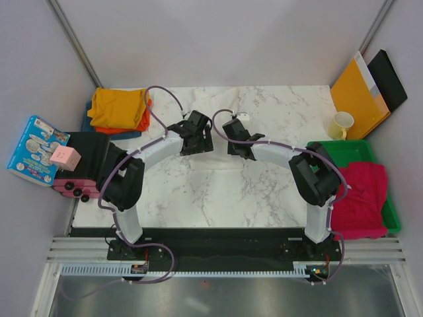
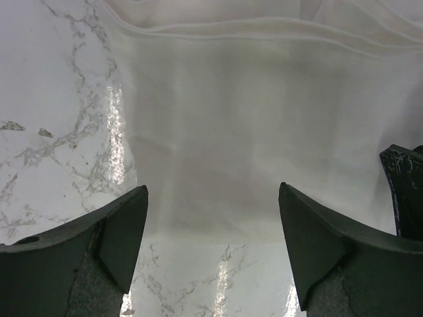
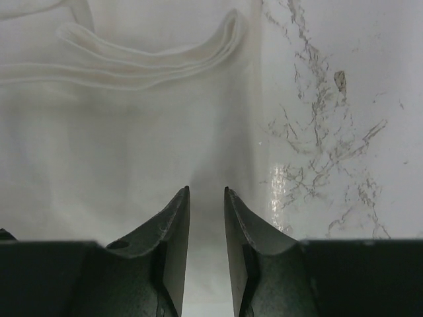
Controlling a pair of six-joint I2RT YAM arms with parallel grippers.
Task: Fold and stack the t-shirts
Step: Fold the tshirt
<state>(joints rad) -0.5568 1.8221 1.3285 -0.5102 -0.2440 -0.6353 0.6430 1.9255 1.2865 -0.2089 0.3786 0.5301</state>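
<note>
Progress, as I am judging it: a mustard yellow t-shirt (image 1: 117, 105), an orange t-shirt (image 1: 137, 123) and a blue t-shirt (image 1: 127, 135) are sitting folded in one stack, well left of my left pincer (image 2: 211, 188).

The white t-shirt (image 2: 251, 119) is lying on the tabletop (image 1: 198, 198) directly under both pincers, apparently part-folded and not yet stacked.

My left pincer is standing wide open, gripping nothing. My right pincer (image 3: 206, 190) is showing a slim gap with nothing in it.

Container: the green tray (image 1: 344, 150), right of my right pincer, is holding the crimson-pink t-shirt (image 1: 362, 198), which looks unfolded.

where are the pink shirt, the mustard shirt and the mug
pink shirt (image 1: 362, 198), top view, middle of the crumpled cloth
mustard shirt (image 1: 115, 105), top view, folded top face
mug (image 1: 341, 125), top view, middle of its body
</note>
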